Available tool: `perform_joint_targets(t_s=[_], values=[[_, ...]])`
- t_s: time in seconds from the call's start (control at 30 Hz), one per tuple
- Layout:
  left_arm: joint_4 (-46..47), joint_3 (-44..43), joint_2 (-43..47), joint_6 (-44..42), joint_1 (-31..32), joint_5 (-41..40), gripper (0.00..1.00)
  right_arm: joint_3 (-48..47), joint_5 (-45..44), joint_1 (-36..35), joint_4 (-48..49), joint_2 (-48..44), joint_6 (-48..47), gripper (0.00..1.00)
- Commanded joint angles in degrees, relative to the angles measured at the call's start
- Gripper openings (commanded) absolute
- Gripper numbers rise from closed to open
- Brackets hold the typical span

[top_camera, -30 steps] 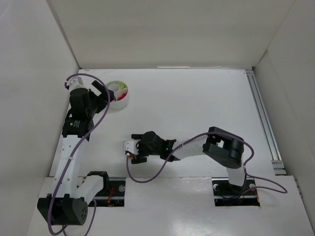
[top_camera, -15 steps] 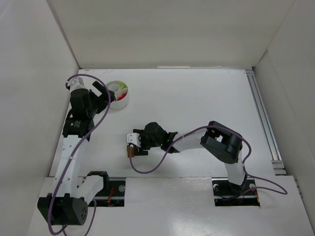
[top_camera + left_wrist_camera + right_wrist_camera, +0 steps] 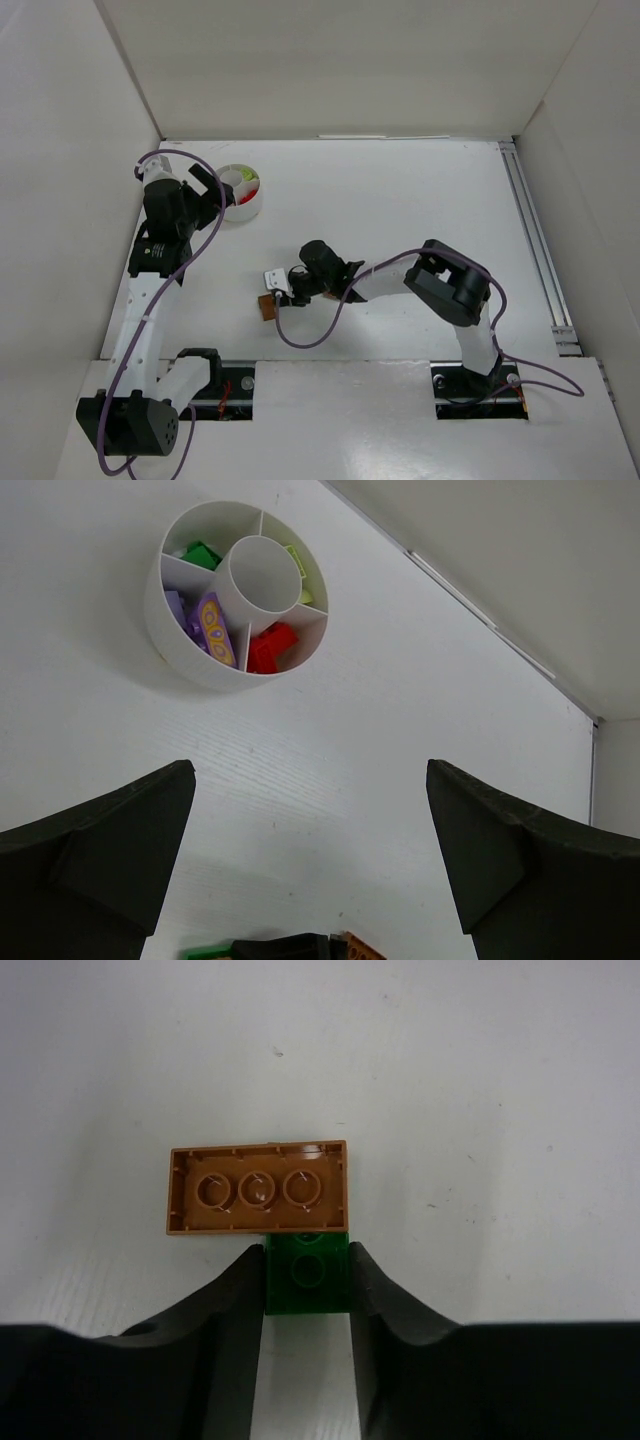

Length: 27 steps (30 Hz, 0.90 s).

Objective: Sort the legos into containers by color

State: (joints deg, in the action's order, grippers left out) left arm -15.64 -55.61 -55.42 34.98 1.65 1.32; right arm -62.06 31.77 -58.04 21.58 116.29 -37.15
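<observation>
In the right wrist view my right gripper point(image 3: 307, 1258) is shut on a small translucent green lego point(image 3: 308, 1276) lying on the table. An orange lego point(image 3: 258, 1188), underside up, lies just beyond it and touches its far edge. From above, the orange lego point(image 3: 267, 307) sits left of the right gripper point(image 3: 282, 288). The round white container point(image 3: 165, 630) holds green point(image 3: 202, 555), lilac point(image 3: 212, 630), red point(image 3: 272, 645) and yellow-green point(image 3: 297, 560) legos in separate wedges. My left gripper point(image 3: 308, 780) hangs open and holds nothing, near the container point(image 3: 240, 190).
White walls close in the table on the left, back and right. A metal rail point(image 3: 535, 240) runs along the right edge. A purple cable point(image 3: 300, 335) loops over the right arm.
The right gripper's jaws have closed onto the green lego and the right wrist has shifted a little to the right. The left arm has not moved.
</observation>
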Motion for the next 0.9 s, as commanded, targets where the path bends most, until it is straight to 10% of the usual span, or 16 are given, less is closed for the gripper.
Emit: perform_joint_targets(t_s=[0.0, 0.2, 0.7, 0.87], values=[[2.9, 0.3, 0.5, -0.7, 0.2, 0.9, 1.0, 1.0, 3.4, 0.8, -5.5, 1.7, -1.2, 0.34], [3.4, 0.3, 0.5, -1.2, 0.2, 2.1, 1.0, 2.3, 1.5, 1.4, -6.0, -1.7, 0.1, 0.2], [14.2, 5.0, -1.2, -2.9, 0.7, 22.6, 1.0, 7.9, -52.4, 4.8, -22.0, -21.9, 9.4, 0.14], [19.4, 7.1, -3.0, -4.2, 3.6, 27.1, 1.0, 11.1, -50.2, 8.0, -22.8, -26.2, 10.5, 0.14]])
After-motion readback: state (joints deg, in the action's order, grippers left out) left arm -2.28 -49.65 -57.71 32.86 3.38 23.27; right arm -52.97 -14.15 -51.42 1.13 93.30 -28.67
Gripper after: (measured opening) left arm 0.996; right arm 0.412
